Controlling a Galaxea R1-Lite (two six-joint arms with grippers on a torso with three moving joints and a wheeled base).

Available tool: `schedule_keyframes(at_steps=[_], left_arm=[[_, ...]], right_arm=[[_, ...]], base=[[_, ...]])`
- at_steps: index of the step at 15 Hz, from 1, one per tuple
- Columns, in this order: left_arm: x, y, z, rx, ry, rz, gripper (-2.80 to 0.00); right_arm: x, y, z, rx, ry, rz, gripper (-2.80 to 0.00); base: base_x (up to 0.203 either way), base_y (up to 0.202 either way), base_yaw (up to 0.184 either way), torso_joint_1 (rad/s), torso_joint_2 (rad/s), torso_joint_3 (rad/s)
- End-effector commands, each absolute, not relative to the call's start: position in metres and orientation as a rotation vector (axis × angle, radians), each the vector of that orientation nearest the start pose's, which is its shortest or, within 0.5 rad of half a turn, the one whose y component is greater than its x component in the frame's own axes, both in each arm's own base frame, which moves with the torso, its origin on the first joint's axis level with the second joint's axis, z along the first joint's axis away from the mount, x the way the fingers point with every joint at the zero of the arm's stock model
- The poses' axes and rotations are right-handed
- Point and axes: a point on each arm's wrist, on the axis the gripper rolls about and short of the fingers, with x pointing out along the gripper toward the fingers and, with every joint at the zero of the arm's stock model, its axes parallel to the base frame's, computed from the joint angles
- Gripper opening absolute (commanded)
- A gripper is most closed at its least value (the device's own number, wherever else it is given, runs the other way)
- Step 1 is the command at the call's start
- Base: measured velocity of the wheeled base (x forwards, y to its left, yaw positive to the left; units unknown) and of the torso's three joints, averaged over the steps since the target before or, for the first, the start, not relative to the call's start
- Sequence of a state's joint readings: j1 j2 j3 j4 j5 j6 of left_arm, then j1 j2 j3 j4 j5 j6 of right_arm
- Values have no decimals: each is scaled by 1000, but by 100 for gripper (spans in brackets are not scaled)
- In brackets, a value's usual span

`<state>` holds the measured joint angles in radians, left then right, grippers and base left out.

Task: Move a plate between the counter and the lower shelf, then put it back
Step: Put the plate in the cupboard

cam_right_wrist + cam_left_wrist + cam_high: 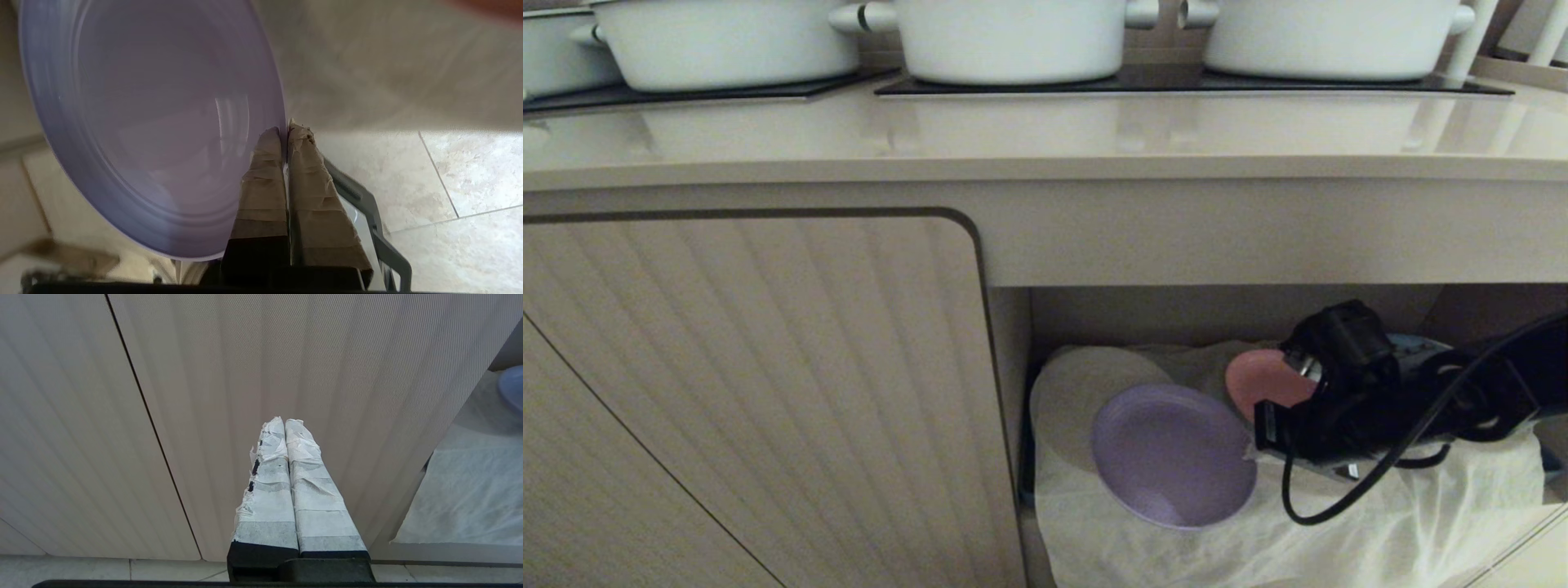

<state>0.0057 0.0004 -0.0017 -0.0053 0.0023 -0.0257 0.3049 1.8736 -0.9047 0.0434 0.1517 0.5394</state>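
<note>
Down in the lower shelf point(1421, 523), the right gripper point(284, 132) pinches the rim of the plate point(1172, 453) between its taped fingers point(261, 183), which are pressed nearly together on the thin edge. In the head view the lavender plate sits tilted, its face turned up and outward, with its far edge overlapping its own shadow on the crinkled white sheet point(1339, 547) covering the shelf. Whether the lavender plate's lower edge touches the sheet cannot be told. A salmon-pink plate point(1262, 380) stands just behind the black body of the right arm point(1372, 400), partly hidden by it, and a black cable point(1347, 498) loops down from the arm over the sheet.

Above, the surface point(1045, 139) carries black hob panels point(1176, 82) and four white pots point(1013, 37) in a row.

The left gripper point(284, 421) hangs parked in front of the ribbed beige cabinet door point(245, 375), its white-taped fingers point(267, 490) pressed together and holding nothing.
</note>
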Motion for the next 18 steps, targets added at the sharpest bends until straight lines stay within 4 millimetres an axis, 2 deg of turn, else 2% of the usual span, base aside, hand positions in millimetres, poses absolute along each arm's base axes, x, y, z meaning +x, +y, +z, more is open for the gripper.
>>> schedule_keyframes(at_steps=[1, 8, 11, 18], left_arm=[[-23, 0, 77, -26, -6, 9, -280], [-23, 0, 77, -26, -6, 9, -280], [-23, 0, 77, -26, -6, 9, -280], [-23, 0, 77, -26, -6, 9, -280]], right_arm=[[302, 99, 90, 420, 1101, 106, -280], [310, 126, 82, 469, 1076, 110, -280], [319, 135, 76, 494, 1057, 26, -280], [337, 141, 76, 597, 1010, -55, -280]], base=[[0, 0, 0, 0, 0, 0], [0, 0, 0, 0, 0, 0], [0, 0, 0, 0, 0, 0], [0, 0, 0, 0, 0, 0]])
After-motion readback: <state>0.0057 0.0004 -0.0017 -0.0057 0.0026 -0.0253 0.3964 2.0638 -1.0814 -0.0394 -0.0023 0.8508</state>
